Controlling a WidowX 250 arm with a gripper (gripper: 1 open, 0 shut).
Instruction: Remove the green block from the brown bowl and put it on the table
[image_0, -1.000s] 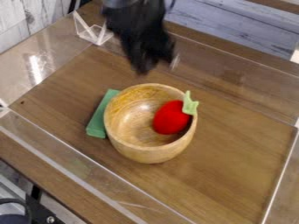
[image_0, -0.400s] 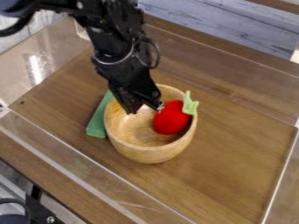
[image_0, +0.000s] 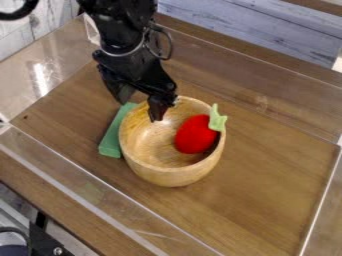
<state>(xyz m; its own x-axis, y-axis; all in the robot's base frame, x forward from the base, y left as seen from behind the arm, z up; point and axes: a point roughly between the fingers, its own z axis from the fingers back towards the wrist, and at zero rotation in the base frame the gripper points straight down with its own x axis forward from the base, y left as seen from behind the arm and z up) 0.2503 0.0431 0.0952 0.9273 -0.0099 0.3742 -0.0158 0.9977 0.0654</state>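
Note:
The brown bowl (image_0: 171, 160) sits mid-table, a round wooden bowl with thick walls. Inside it lies a red strawberry-shaped toy (image_0: 197, 134) with a green leaf. The green block (image_0: 112, 133) is a flat green piece lying on the table (image_0: 267, 190) against the bowl's left side, partly hidden by the bowl's wall. My black gripper (image_0: 147, 103) hangs over the bowl's back-left rim, just above the block's far end. Its fingers stand apart and open, with nothing between them.
Low clear acrylic walls (image_0: 80, 215) edge the tabletop in front, at the left and at the right. A clear stand (image_0: 96, 38) sits at the back left behind the arm. Bare wood lies right of the bowl and in front of it.
The arm came down from the back of the table to the bowl's left rim. Since then it has shifted slightly up and left, and the fingers have spread apart.

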